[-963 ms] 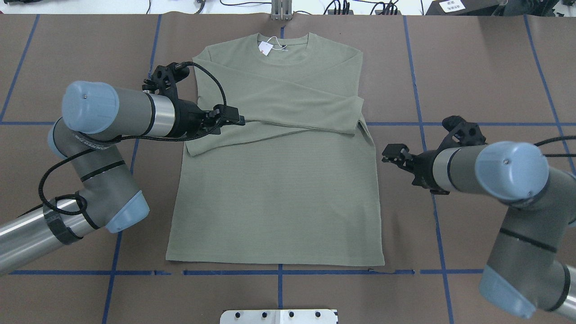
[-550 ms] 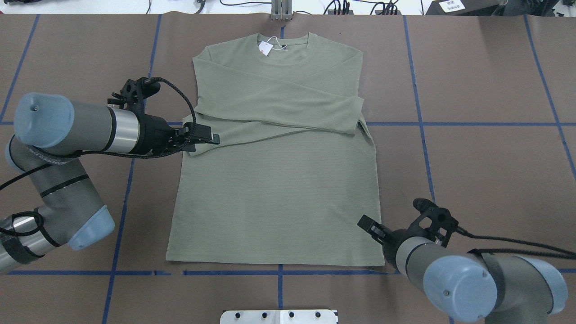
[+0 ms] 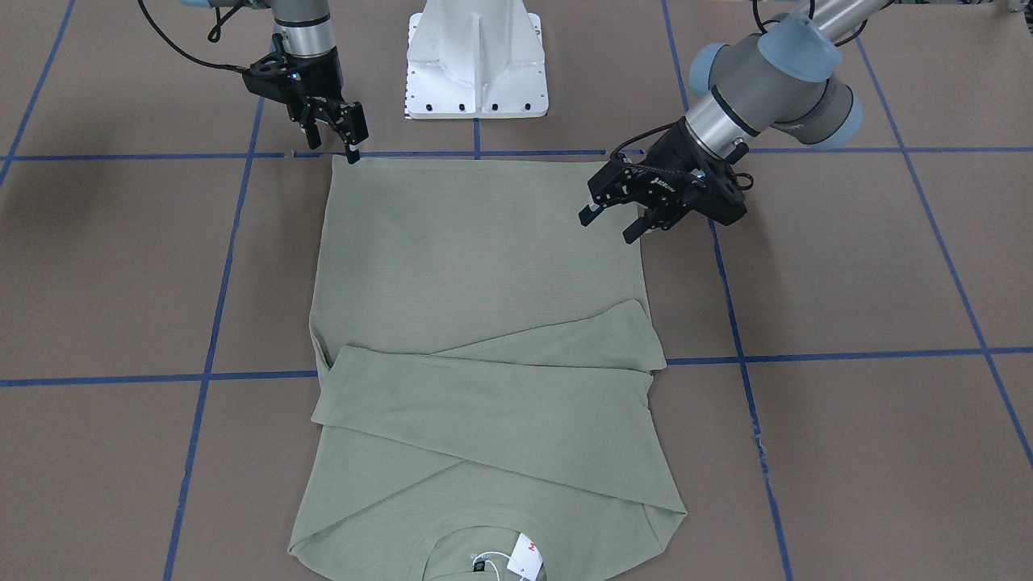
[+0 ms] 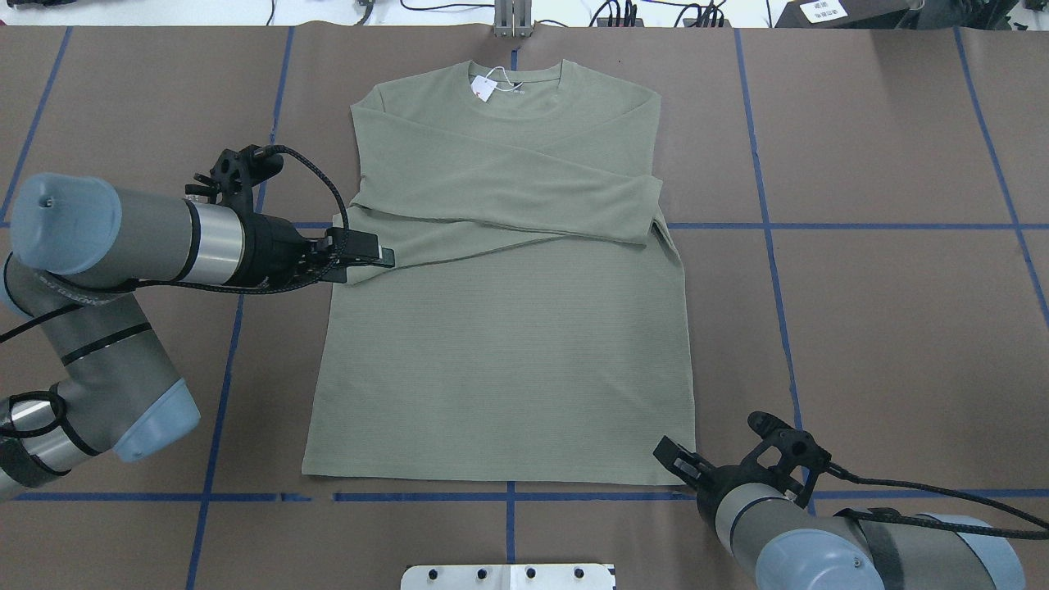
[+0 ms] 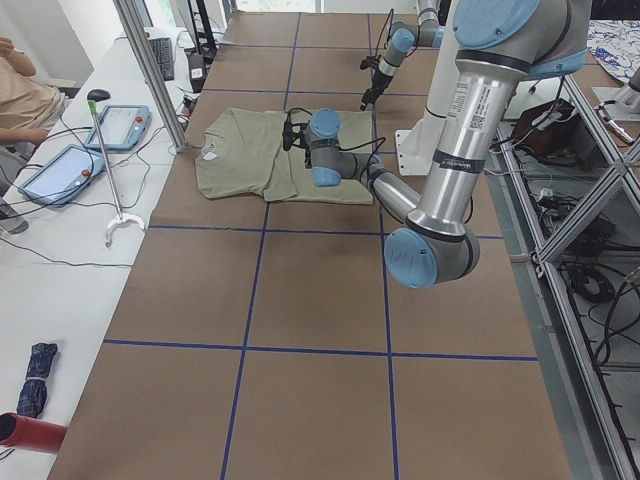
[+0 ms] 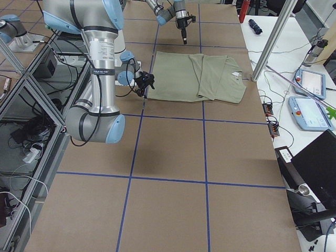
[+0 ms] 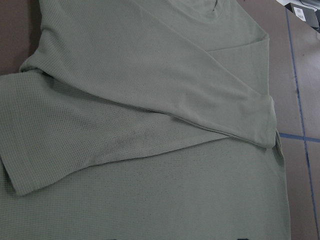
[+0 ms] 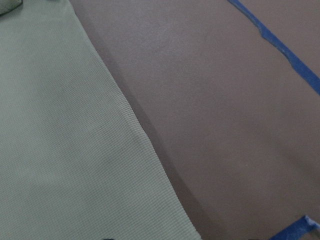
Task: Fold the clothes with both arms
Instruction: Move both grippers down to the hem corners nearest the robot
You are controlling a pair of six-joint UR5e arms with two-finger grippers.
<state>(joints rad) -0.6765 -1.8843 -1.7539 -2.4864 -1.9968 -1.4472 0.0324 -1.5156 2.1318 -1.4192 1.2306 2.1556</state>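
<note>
The sage-green shirt (image 4: 508, 352) lies flat on the brown table, collar and white hang tag (image 4: 483, 88) at the far end, both sleeves folded across the chest. It also shows in the front-facing view (image 3: 476, 242). My left gripper (image 4: 373, 252) is open and empty, hovering at the shirt's left edge beside the folded sleeve cuff; the front-facing view (image 3: 611, 225) shows its jaws apart. My right gripper (image 4: 668, 452) is open and empty just above the hem's right corner, also seen in the front-facing view (image 3: 332, 145). The left wrist view shows the crossed sleeves (image 7: 150, 100); the right wrist view shows the shirt's side edge (image 8: 60, 125).
The white pedestal base (image 3: 476, 56) stands at the near table edge behind the hem. Blue tape lines (image 4: 762, 225) grid the brown table cover. Tablets, cables and a hooked pole (image 5: 105, 170) lie on the white side bench beyond the collar end.
My left gripper drew back leftward off the folded sleeve to the shirt's left edge. My right arm swung from beside the shirt's right side down to the hem's right corner.
</note>
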